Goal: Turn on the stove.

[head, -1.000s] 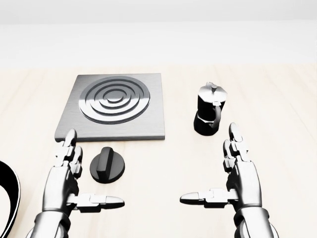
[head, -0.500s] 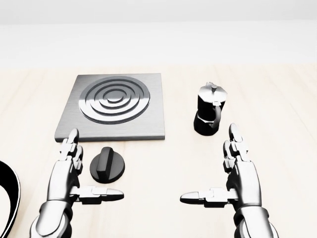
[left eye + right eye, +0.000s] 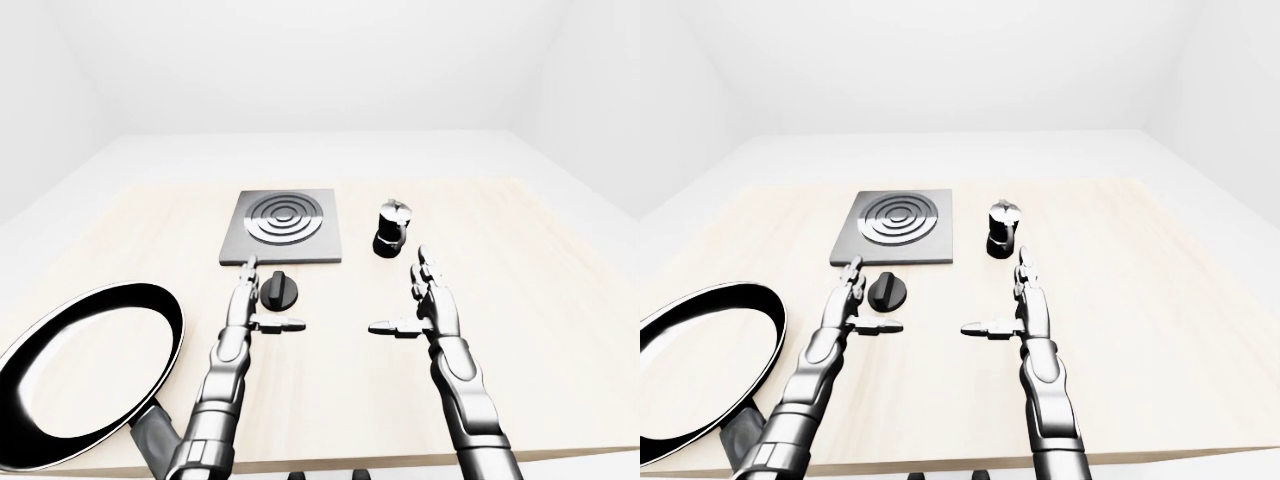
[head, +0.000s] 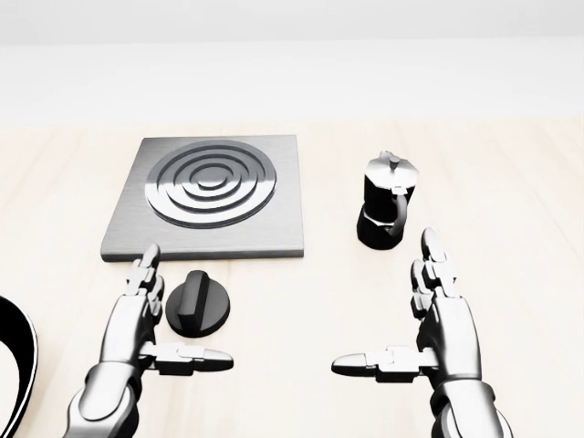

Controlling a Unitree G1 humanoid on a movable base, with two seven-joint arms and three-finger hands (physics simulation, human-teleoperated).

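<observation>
The stove is a grey square plate (image 4: 265,233) with ringed burner coils (image 4: 213,182), lying on the pale wooden table. Below it sits its round black knob (image 4: 199,305) with a raised bar across the top. My left hand (image 4: 173,315) is open just left of the knob, fingers pointing up toward the plate, thumb (image 4: 196,359) stretched out below the knob. The hand stands beside the knob, not closed round it. My right hand (image 4: 401,315) is open at the lower right, holding nothing.
A black moka pot (image 4: 385,213) stands right of the stove, just above my right hand. A large black frying pan (image 3: 90,370) with a pale inside lies at the table's lower left. The table's near edge (image 3: 330,462) runs along the bottom of the left-eye view.
My left hand has shifted right toward the knob, with its thumb now under it. The right hand, knob, stove and pot have not moved.
</observation>
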